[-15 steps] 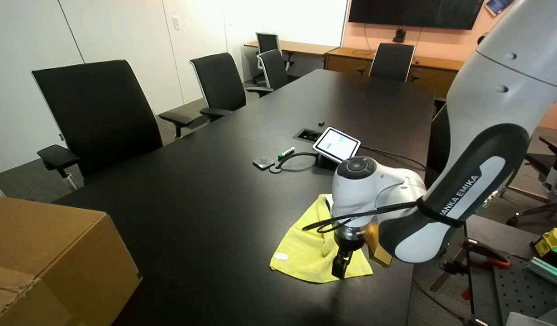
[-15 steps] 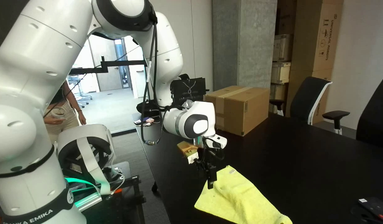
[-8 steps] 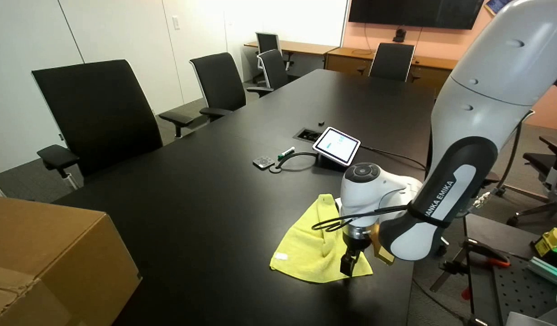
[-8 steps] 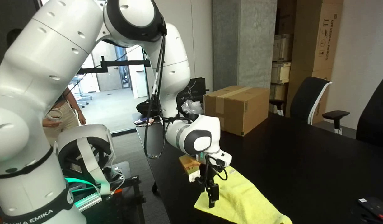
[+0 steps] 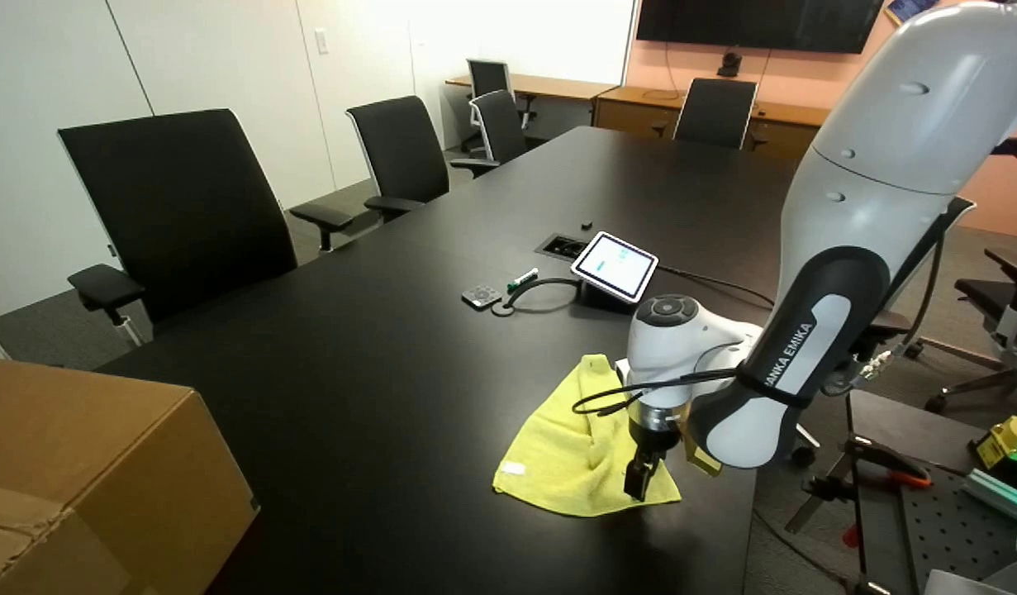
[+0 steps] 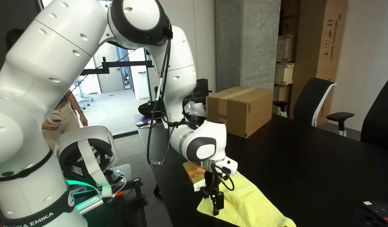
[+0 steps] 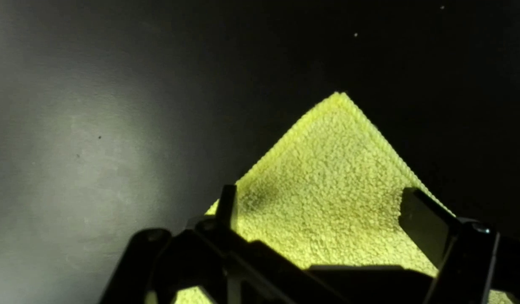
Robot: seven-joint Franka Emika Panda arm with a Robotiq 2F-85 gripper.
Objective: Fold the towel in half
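Black two-fingered gripper (image 7: 322, 205): Jaws spread wide and nothing in hold, it points down over a corner (image 7: 338, 139) of the yellow terry-cloth towel (image 5: 567, 450), a finger at either side; whether the tips touch cloth cannot be told.

Brown cardboard box (image 5: 111, 471): Tape runs along its top at far left, well apart from the towel, an unlikely hazard.

Long black tabletop (image 5: 351, 397): Its smooth-looking surface may give the cloth little grip; a tug before the pinch is firm could slide the whole towel, and too low a descent could jam the fingers.

White tag (image 5: 513, 468): It marks another corner, well apart from the gripper, that could curl under if the pull drags.

Yellow towel: Laid out near the tabletop's edge, not yet folded in half, it carries raised creases through its middle that could throw the halves out of line.

Towel corner: Pinched too shallow, it would likely slip free; too deep, it could bunch. Lifted alone, it may fall as a lopsided triangle.

White-and-black robot arm (image 5: 847, 289): At far right, it carries a black cable loop (image 5: 690, 379) near the wrist that could brush the lifted cloth.
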